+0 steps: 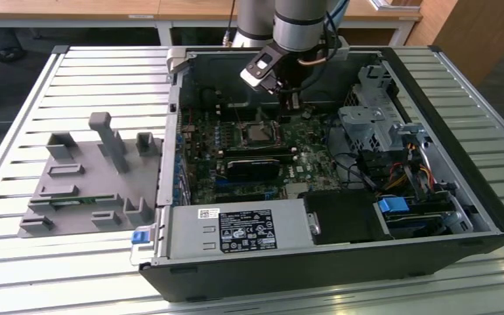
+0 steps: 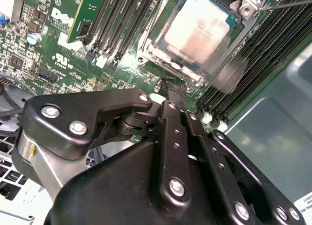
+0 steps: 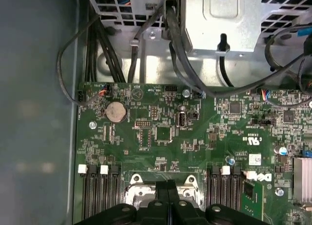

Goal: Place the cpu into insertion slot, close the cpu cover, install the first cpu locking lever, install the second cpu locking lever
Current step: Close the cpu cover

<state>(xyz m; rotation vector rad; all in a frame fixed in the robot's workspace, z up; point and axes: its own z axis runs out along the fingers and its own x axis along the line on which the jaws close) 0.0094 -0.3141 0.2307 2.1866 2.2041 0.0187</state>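
The cpu [image 2: 197,32], a square chip with a dull silver top, sits in the insertion slot [image 2: 155,53] on the green motherboard. The cpu cover [image 2: 246,8], a thin silver frame, lies flat around the chip. A thin metal lever rod [image 2: 287,3] sticks out from the socket's corner. My gripper [image 2: 171,86] is shut with nothing between its fingers, its tip hovering just beside the socket's edge. In the exterior view the gripper [image 1: 291,104] hangs inside the case, above the socket [image 1: 259,133] and slightly toward that view's right. In the first wrist view the closed fingers [image 3: 168,188] partly hide the socket [image 3: 134,191].
Long black memory slots [image 2: 243,83] flank the socket on both sides. A drive cage [image 1: 370,125] with cables stands at the exterior view's right, and the power supply [image 1: 243,230] at the case front. A grey fixture [image 1: 94,177] rests on the slatted table at the left.
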